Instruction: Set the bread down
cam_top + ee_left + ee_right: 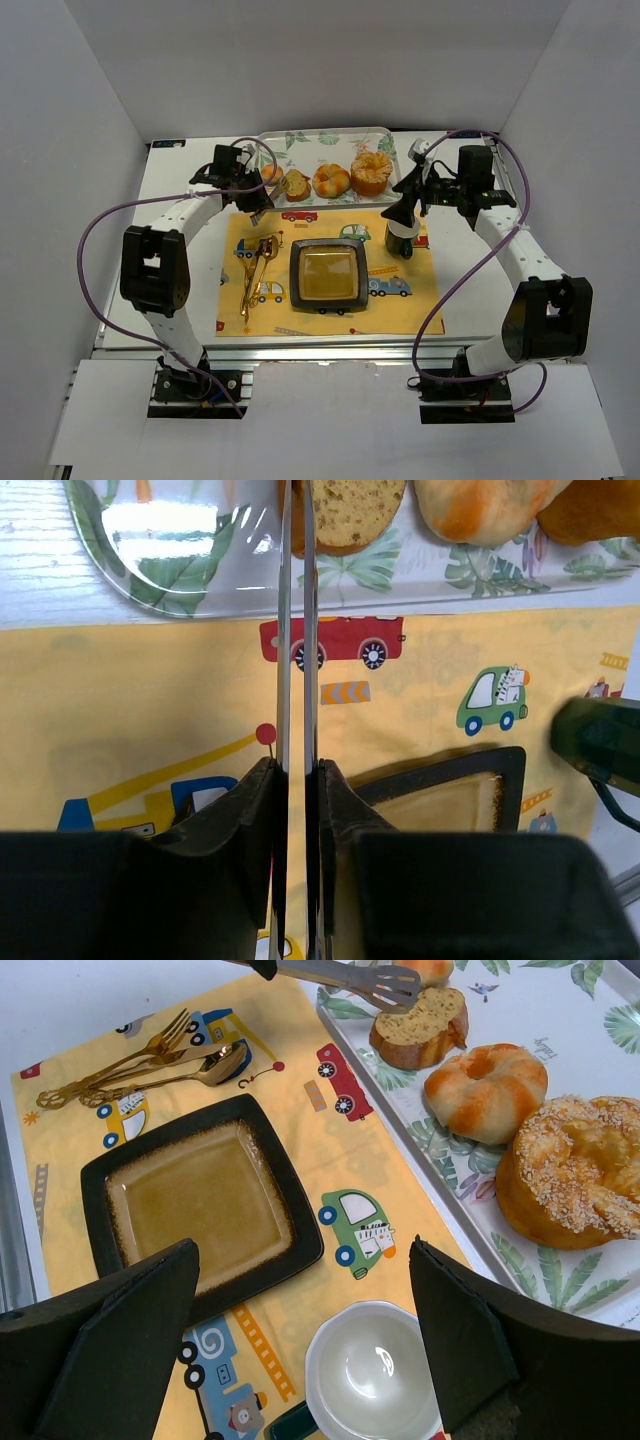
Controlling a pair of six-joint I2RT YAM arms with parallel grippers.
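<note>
Fingers, left: left gripper (pixel 297 780) clamped on tongs (pixel 295 630), which give it reach.
Fingers, right: right gripper (pixel 303 1260) spread wide, holding nothing, right of plate (pixel 165 1132).
Bread: slice (pixel 420 1025) on tray (pixel 300 140) beyond plate, just beside the tong tips.
Destination: probably the plate.

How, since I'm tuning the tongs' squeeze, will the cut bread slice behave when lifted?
The bread slice probably compresses easily: its cut face looks porous, so a hard squeeze may dent it. That airy crumb suggests little weight for its size. Being a flat-cut piece, it should not roll, though the smooth metal tongs could let its crust slip.
</note>
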